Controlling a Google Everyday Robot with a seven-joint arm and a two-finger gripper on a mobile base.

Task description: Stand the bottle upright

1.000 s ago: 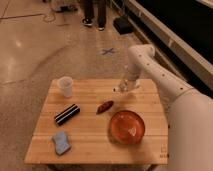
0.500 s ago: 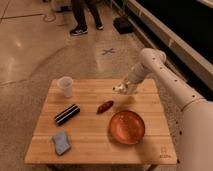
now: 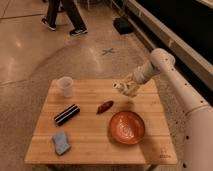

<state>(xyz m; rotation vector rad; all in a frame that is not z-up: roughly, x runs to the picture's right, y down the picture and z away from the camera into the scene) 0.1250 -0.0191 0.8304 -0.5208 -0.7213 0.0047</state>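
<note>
My gripper (image 3: 126,88) hangs over the back right part of the wooden table (image 3: 90,150), well above the surface. It is shut on the small whitish-cream bottle (image 3: 120,87). The bottle lies roughly sideways in the fingers, with its end pointing left. A faint shadow falls on the table below it. My white arm (image 3: 160,62) reaches in from the right.
A translucent white cup (image 3: 65,86) stands at the back left. A black bar-shaped object (image 3: 67,114), a reddish-brown item (image 3: 104,107), an orange bowl (image 3: 127,127) and a blue sponge (image 3: 61,142) lie on the table. A person (image 3: 70,15) walks on the floor behind, near a black bag (image 3: 122,25).
The arm has risen a little and turned the gripper, while the gripper and bottle stay over the back right. The person has walked on.
</note>
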